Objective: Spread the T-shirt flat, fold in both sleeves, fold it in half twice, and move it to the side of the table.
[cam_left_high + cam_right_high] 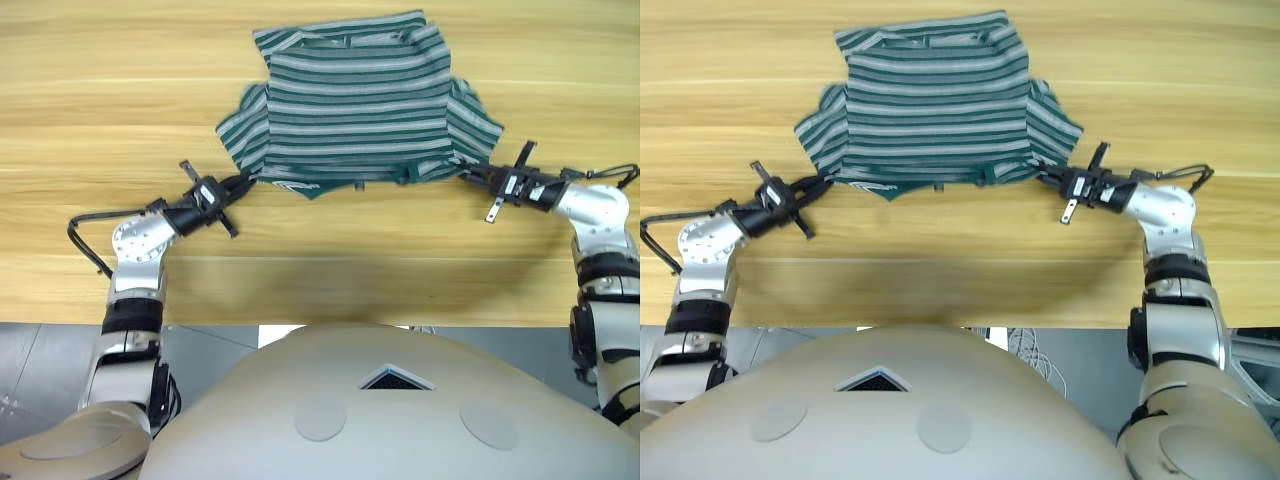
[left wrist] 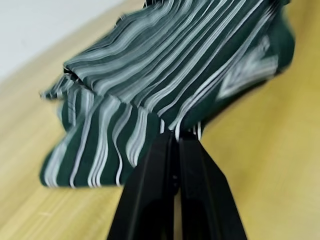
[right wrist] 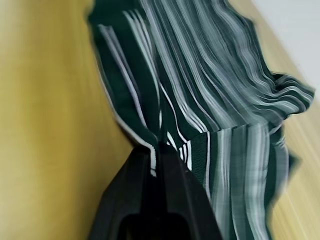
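A green T-shirt (image 1: 357, 100) with white stripes lies bunched on the wooden table (image 1: 320, 260), collar toward the near side, sleeves sticking out to both sides. My left gripper (image 1: 246, 181) is shut on the shirt's near left shoulder. In the left wrist view the black fingers (image 2: 172, 165) pinch the striped cloth (image 2: 165, 75). At the near right shoulder my right gripper (image 1: 466, 171) is shut on the fabric. The right wrist view has the same pinch, fingers (image 3: 155, 170) closed over a fold of the T-shirt (image 3: 200, 90).
Bare wood stretches to the left and right of the shirt and between it and the table's near edge (image 1: 320, 322). Grey floor (image 1: 40, 370) lies below that edge.
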Controlling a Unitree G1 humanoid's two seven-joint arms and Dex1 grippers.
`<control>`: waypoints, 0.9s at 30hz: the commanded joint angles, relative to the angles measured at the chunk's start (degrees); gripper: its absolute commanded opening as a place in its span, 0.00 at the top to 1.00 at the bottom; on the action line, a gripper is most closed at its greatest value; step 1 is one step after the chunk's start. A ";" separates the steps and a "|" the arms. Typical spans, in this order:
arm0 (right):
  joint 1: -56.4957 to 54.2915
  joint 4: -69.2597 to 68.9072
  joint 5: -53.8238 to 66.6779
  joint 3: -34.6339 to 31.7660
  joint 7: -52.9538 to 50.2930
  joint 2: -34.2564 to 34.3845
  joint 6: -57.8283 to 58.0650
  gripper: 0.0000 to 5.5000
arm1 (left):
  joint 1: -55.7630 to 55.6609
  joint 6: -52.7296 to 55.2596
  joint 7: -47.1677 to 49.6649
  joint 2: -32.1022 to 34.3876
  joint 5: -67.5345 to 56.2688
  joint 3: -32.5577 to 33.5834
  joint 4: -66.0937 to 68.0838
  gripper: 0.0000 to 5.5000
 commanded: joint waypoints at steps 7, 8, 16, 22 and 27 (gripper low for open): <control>10.84 -17.61 -0.46 7.57 0.84 -4.89 6.00 1.00 | 4.72 -1.26 5.34 3.97 7.58 -6.53 -2.13 1.00; 11.57 -19.40 -0.23 8.12 0.94 -5.34 7.09 1.00 | 5.12 -1.16 5.78 4.64 7.99 -6.94 -2.65 1.00; 17.98 -32.09 8.96 10.18 7.33 -11.78 15.85 0.84 | 18.66 6.28 2.19 13.33 5.57 -9.04 -20.12 1.00; 20.49 -35.94 15.77 9.51 11.62 -14.62 18.21 0.68 | 21.84 9.98 1.02 19.22 5.61 -8.11 -24.46 1.00; 22.78 -36.86 21.69 8.02 16.50 -16.90 18.66 0.52 | 20.98 9.82 1.48 21.97 5.81 -6.94 -23.84 1.00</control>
